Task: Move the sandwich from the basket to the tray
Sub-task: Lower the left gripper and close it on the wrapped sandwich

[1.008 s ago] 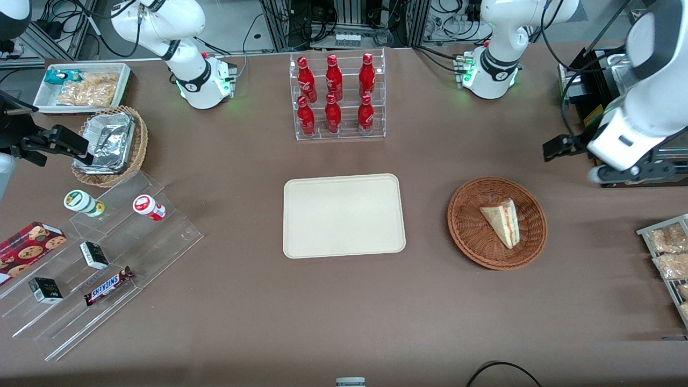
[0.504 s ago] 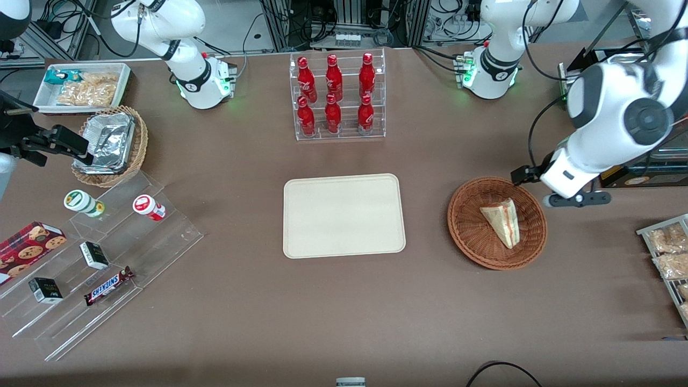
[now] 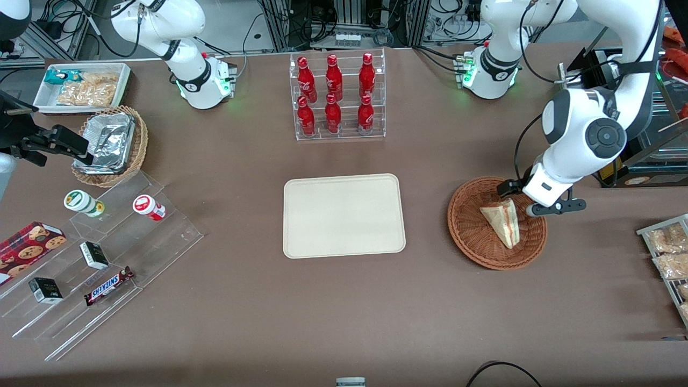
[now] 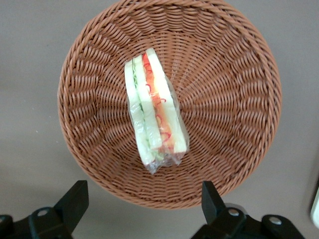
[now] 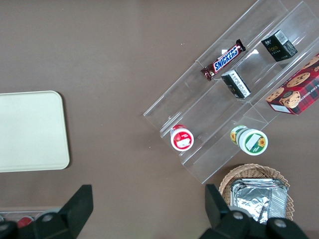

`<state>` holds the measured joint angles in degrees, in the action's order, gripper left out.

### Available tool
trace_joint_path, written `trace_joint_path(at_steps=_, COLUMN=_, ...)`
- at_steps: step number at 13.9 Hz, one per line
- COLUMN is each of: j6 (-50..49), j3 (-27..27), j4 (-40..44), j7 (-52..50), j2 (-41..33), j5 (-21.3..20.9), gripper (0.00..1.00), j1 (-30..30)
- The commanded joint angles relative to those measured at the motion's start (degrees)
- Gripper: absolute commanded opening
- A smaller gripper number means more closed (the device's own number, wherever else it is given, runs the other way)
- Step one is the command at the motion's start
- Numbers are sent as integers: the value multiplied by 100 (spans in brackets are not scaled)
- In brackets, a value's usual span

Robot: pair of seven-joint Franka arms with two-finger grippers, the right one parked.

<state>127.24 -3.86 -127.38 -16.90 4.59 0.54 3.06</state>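
The sandwich (image 3: pixel 502 221), a clear-wrapped white wedge with red and green filling, lies in the reddish-brown wicker basket (image 3: pixel 467 242). The cream tray (image 3: pixel 344 215) lies flat beside the basket, toward the parked arm's end, with nothing on it. My left gripper (image 3: pixel 537 194) hangs above the basket's rim, at the edge farther from the front camera. In the left wrist view the sandwich (image 4: pixel 154 114) lies on its side in the basket (image 4: pixel 224 74). The gripper (image 4: pixel 142 204) is open wide and empty, and its two black fingertips (image 4: pixel 75 199) stand over the rim, apart from the sandwich.
A clear rack of red bottles (image 3: pixel 336 97) stands farther from the camera than the tray. A tiered acrylic stand with snacks (image 3: pixel 97 252), a lighter foil-filled basket (image 3: pixel 110 145) and a white bin (image 3: pixel 83 86) lie toward the parked arm's end. A rack of snack packets (image 3: pixel 669 258) is beside the basket.
The left arm has swung in from the working arm's end of the table and come down over the basket. The sandwich, basket and tray have not moved.
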Motion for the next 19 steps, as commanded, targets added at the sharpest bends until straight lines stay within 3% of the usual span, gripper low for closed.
trace_joint_path(at_steps=1, j6=335, j3=9, j4=-33, j7=-1057, j2=85, j5=16, gripper=100, j1=81)
trace_joint_path(at_steps=4, j6=617, j3=17, j4=-24, j7=-1956, j2=278, j5=17, gripper=100, j1=81)
trace_joint_path(at_steps=16, j6=1408, j3=17, j4=-42, j7=-2124, j2=1043, j5=25, gripper=100, j1=81)
trace_joint_path(at_steps=17, j6=1400, j3=17, j4=-42, j7=-2115, j2=1043, j5=25, gripper=93, j1=81)
trace_joint_path(at_steps=18, j6=1356, j3=17, j4=-42, j7=-2098, j2=1026, j5=25, gripper=66, j1=81)
trace_joint_path(at_steps=19, j6=1330, j3=17, j4=-68, j7=-2054, j2=1017, j5=17, gripper=29, j1=81)
